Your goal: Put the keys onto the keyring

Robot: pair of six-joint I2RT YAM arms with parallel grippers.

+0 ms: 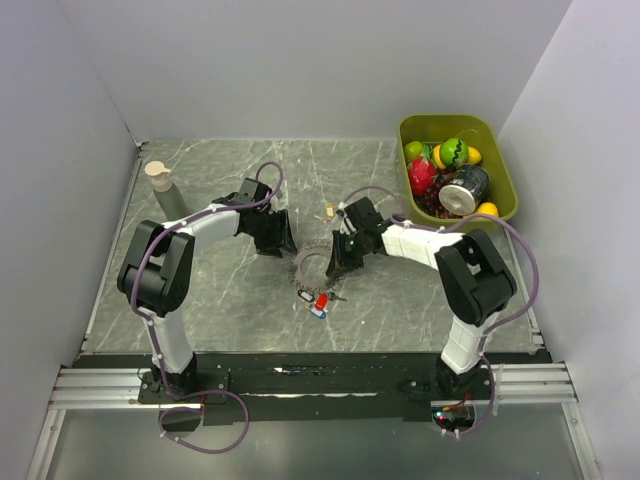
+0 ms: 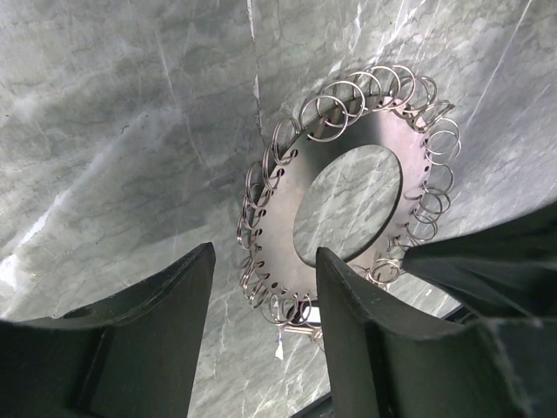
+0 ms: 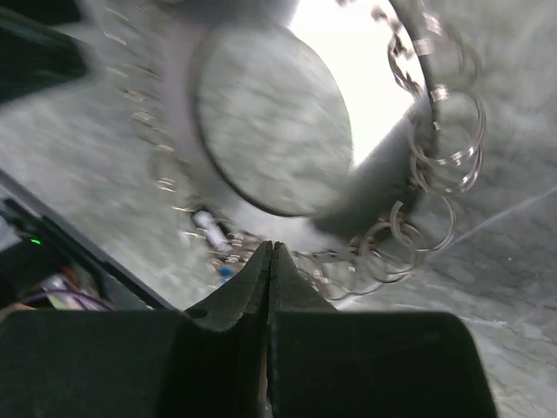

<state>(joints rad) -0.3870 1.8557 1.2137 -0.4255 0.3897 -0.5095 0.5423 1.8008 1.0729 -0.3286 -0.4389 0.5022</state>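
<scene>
The keyring is a flat metal disc with a wide hole, fringed with small silvery split rings. It lies mid-table between both grippers and also shows in the left wrist view and, blurred, in the right wrist view. A small cluster of keys with red and blue heads lies at its near edge. A tan key lies apart behind it. My left gripper is open and empty at the ring's left edge. My right gripper is shut at the ring's right edge; nothing shows between its tips.
A green bin with toy fruit and a can stands at the back right. A tan-capped bottle stands at the back left. White walls close in three sides.
</scene>
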